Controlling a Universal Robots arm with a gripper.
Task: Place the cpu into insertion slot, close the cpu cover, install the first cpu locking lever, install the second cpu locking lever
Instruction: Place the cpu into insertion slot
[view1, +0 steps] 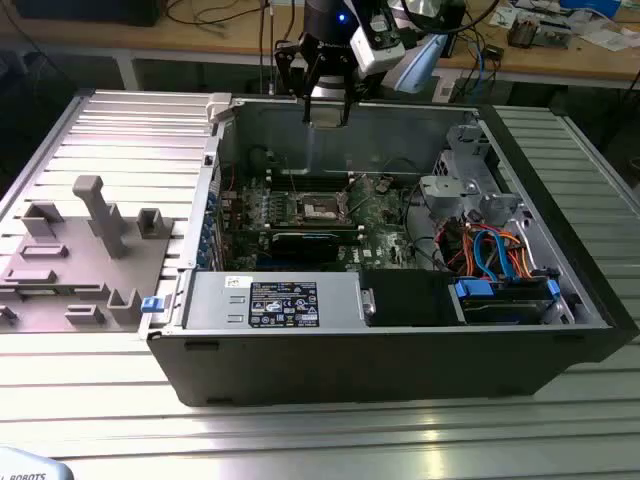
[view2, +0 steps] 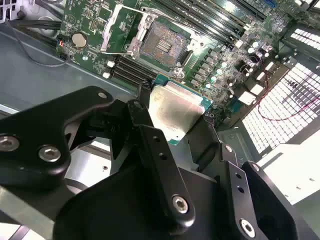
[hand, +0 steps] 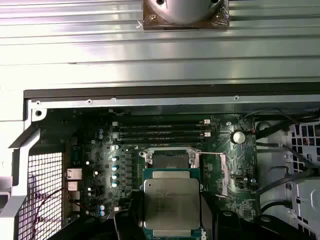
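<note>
Gripper: your black gripper (view2: 172, 120) clamped the small square silver-topped cpu (view2: 177, 110) by its edges | Place: you held it above the open dark computer case (view1: 400, 355), over the board, apart from the dark silver-rimmed insertion slot (view2: 160, 45)

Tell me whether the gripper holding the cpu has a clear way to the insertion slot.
Probably yes: the gripper holds the cpu over the open case, the cpu cover stands open, and nothing covers the insertion slot.

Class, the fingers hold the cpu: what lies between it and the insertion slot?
In the second wrist view, a strip of green circuit board with small dark parts lies between the cpu and the insertion slot.
</note>
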